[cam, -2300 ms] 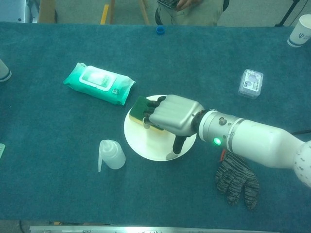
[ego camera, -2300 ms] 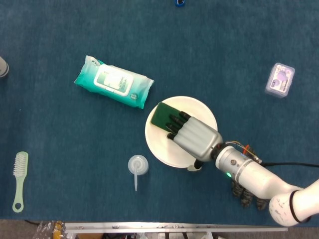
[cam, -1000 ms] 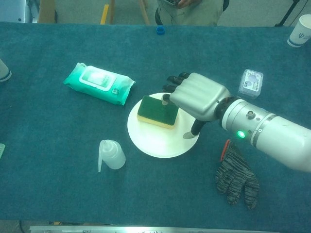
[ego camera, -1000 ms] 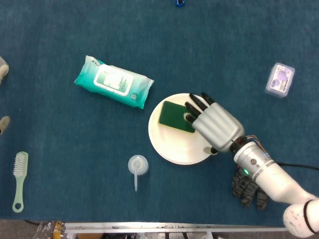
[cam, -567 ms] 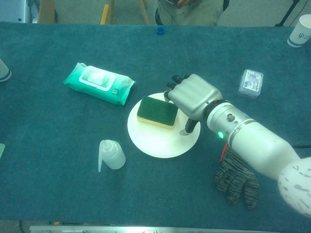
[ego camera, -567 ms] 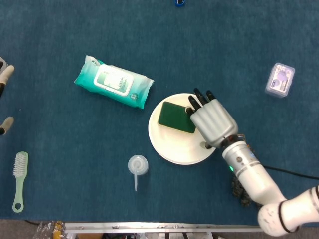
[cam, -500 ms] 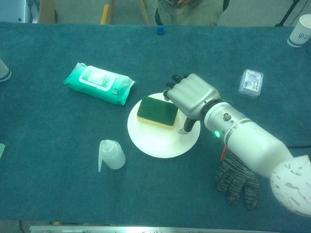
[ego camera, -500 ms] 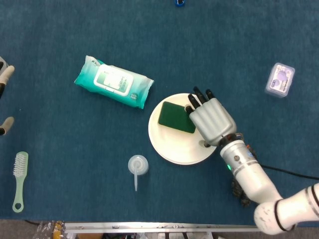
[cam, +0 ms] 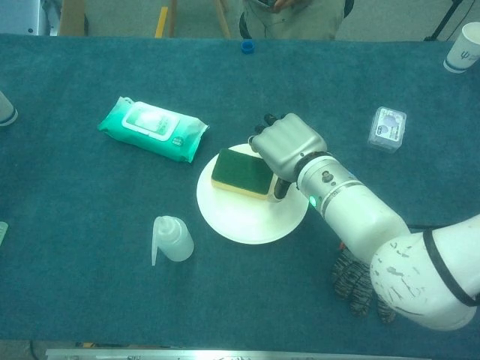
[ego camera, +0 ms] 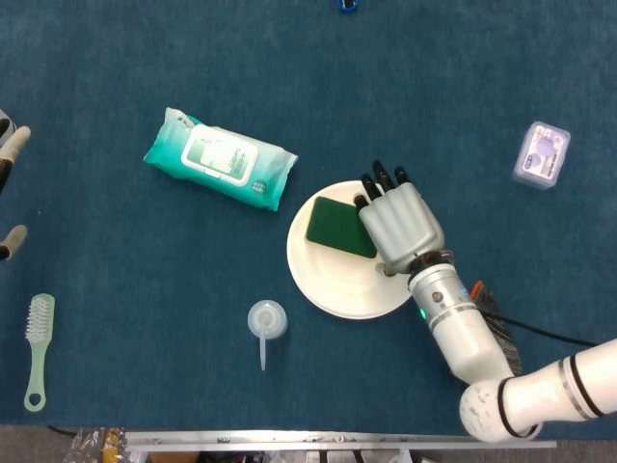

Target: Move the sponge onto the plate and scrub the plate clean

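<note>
Chest view: right hand (cam: 287,147) fingers extended past the sponge's right edge, grip unclear.

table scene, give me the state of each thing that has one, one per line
sponge: lying flat on the plate, green side up
plate: flat on the table, under the sponge
right hand: at the sponge's right edge; grip cannot be told
left hand: only fingertips show at the left edge
wet wipes pack: lying flat, lid closed
squeeze bottle: standing upright
brush: lying flat
</note>
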Robot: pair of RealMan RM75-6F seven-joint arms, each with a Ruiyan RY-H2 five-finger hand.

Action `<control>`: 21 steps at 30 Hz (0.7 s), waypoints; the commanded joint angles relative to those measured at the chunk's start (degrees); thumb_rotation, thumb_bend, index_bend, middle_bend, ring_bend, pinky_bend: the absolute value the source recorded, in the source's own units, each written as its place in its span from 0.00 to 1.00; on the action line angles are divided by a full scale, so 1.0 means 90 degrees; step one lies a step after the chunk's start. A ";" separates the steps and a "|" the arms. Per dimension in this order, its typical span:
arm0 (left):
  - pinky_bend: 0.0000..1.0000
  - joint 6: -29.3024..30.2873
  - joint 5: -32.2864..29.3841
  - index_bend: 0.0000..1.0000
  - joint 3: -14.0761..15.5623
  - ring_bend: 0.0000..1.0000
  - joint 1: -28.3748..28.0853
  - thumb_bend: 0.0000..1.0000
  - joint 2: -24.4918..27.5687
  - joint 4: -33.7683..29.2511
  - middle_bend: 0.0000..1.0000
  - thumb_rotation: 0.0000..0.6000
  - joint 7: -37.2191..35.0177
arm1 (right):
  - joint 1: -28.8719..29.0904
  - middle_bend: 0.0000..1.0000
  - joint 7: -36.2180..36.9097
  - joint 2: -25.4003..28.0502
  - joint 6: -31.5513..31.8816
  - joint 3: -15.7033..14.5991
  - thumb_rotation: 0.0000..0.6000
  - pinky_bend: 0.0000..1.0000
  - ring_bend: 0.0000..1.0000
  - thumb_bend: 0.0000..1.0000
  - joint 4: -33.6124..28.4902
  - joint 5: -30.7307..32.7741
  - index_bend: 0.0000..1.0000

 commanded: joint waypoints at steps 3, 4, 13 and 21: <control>0.08 -0.0009 0.0024 0.04 0.0005 0.00 -0.0011 0.21 -0.0022 0.0083 0.02 1.00 -0.0019 | 0.0031 0.15 -0.0068 -0.0155 0.0058 0.0066 0.70 0.19 0.01 0.00 0.0108 0.0130 0.25; 0.08 -0.0013 0.0029 0.04 0.0007 0.00 -0.0012 0.21 -0.0022 0.0100 0.02 1.00 -0.0033 | 0.0031 0.15 -0.0070 -0.0180 0.0062 0.0077 0.70 0.19 0.01 0.00 0.0125 0.0154 0.25; 0.08 -0.0054 0.0131 0.05 0.0033 0.00 -0.0048 0.21 -0.0020 0.0237 0.02 1.00 -0.0203 | 0.0072 0.15 -0.0101 -0.0453 0.0144 0.0220 0.70 0.19 0.01 0.00 0.0364 0.0222 0.25; 0.08 -0.0075 0.0196 0.05 0.0043 0.00 -0.0078 0.21 -0.0037 0.0377 0.02 1.00 -0.0376 | 0.0081 0.15 -0.0164 -0.0621 0.0233 0.0280 0.70 0.19 0.01 0.00 0.0547 0.0237 0.25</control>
